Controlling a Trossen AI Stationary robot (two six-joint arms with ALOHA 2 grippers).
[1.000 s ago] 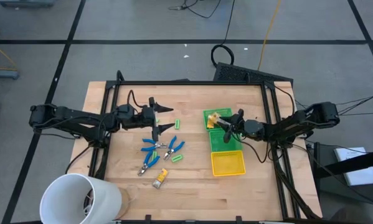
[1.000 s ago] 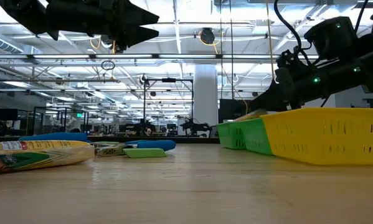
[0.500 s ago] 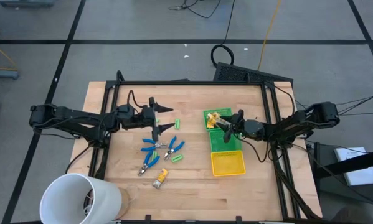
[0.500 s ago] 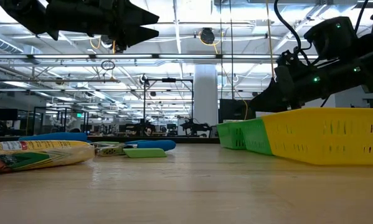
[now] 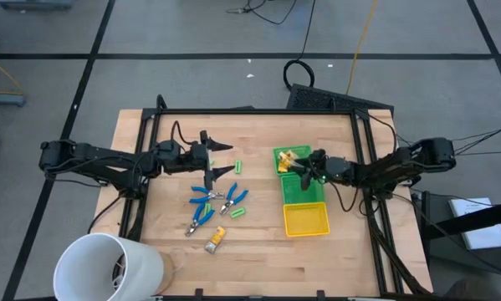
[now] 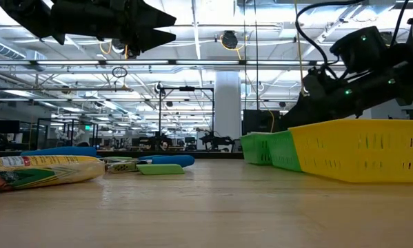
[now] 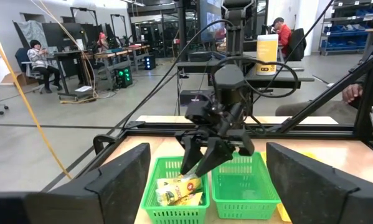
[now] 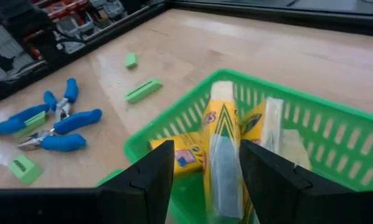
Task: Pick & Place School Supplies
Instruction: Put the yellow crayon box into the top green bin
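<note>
My right gripper (image 5: 297, 165) hangs open over the far green bin (image 5: 277, 152). In its wrist view the gripper (image 8: 206, 167) has a finger on either side of a yellow-tan wrapped block (image 8: 221, 134) that lies in that bin with other blocks (image 8: 181, 157); I see no touch. My left gripper (image 5: 225, 160) waits open above the table's middle left. Blue-handled pliers (image 5: 207, 196), bright-green pieces (image 5: 238, 167) and one tan block (image 5: 216, 239) lie flat on the wood.
A second green bin (image 5: 304, 191) and a yellow bin (image 5: 306, 220) stand in a row nearer than the first. A large white cup (image 5: 108, 267) lies at the near left corner. People sit at desks beyond the table (image 7: 40, 62). Bare wood lies between pliers and bins.
My right gripper has lowered slightly and turned over the green bin. The tan block that showed at its fingertips in the low view a second ago has dropped out of sight behind the bin wall.
</note>
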